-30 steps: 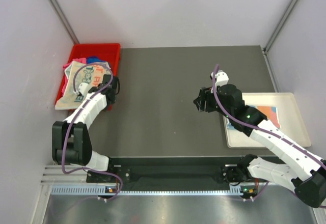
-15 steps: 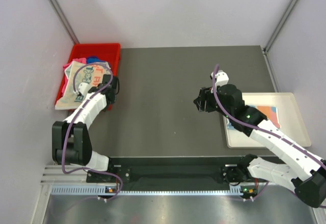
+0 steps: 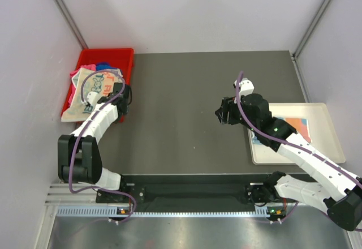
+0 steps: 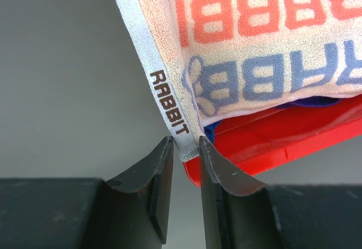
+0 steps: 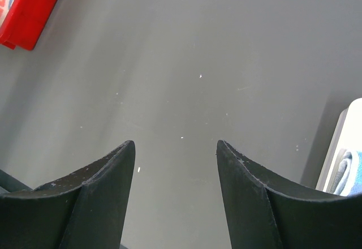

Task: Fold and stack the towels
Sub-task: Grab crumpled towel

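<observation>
The cream towel (image 3: pixel 90 87) with orange and teal lettering lies on top of the pile in the red bin (image 3: pixel 107 54) and hangs over its edge. Pink (image 3: pixel 73 76) and royal blue (image 3: pixel 104 65) towels peek out beneath it. My left gripper (image 3: pixel 117 84) is at the bin's near right corner. In the left wrist view my left gripper (image 4: pixel 185 141) is slightly open around the hemmed corner of the cream towel (image 4: pixel 254 51), its tips on either side of the hem and not yet closed on it. My right gripper (image 3: pixel 219 115) hovers open and empty over the middle of the table.
A white tray (image 3: pixel 328 130) at the right holds a folded light blue patterned towel (image 3: pixel 294 127). The right wrist view shows bare grey table between my open right gripper (image 5: pixel 175 144), the tray's edge (image 5: pixel 345 130) at right and the bin's corner (image 5: pixel 28 11) at upper left.
Neither arm has visibly shifted. The cream towel's edge by the left gripper looks unchanged.
</observation>
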